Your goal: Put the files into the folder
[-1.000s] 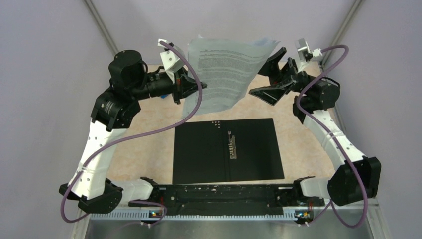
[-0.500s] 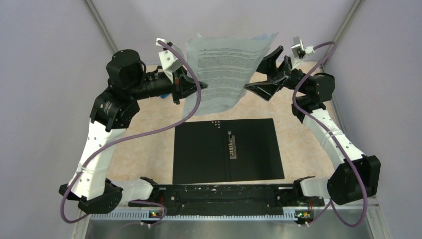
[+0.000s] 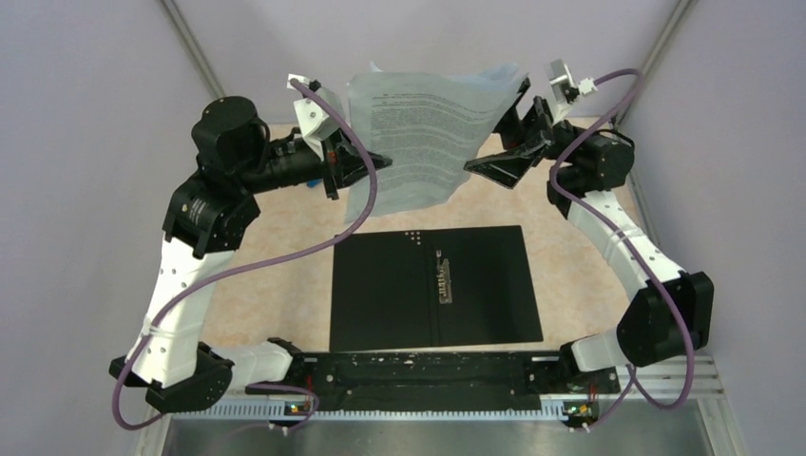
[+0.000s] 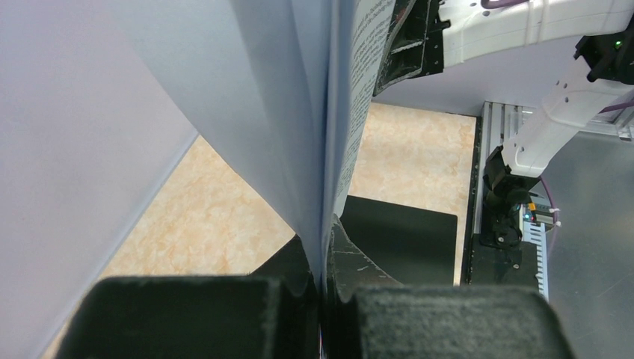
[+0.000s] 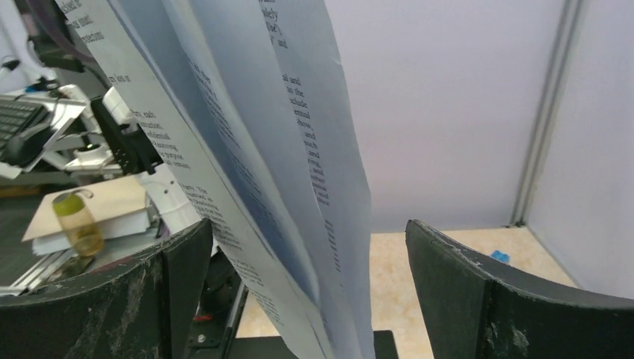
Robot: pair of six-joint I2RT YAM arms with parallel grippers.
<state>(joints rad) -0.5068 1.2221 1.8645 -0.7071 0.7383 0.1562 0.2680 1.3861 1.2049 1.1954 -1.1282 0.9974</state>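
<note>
The files (image 3: 423, 133), white printed sheets, hang upright in the air above the far part of the table. My left gripper (image 3: 373, 161) is shut on their left edge; in the left wrist view the sheets (image 4: 329, 112) rise from between its fingers (image 4: 348, 262). My right gripper (image 3: 502, 142) is open, its jaws standing either side of the sheets' right edge without touching; the right wrist view shows the fanned sheets (image 5: 284, 179) between the wide-apart fingers (image 5: 463, 277). The folder (image 3: 435, 285) lies open on the table below, black inside up, with its metal spine clip (image 3: 443, 275).
The tan tabletop (image 3: 276, 285) is bounded by grey walls at left, back and right. The arms' black base rail (image 3: 428, 370) runs along the near edge. A small blue thing (image 5: 499, 256) lies on the table by the far wall.
The sheets hang about where they were before. My right gripper has hardly moved, its open jaws still around the sheets' right edge.
</note>
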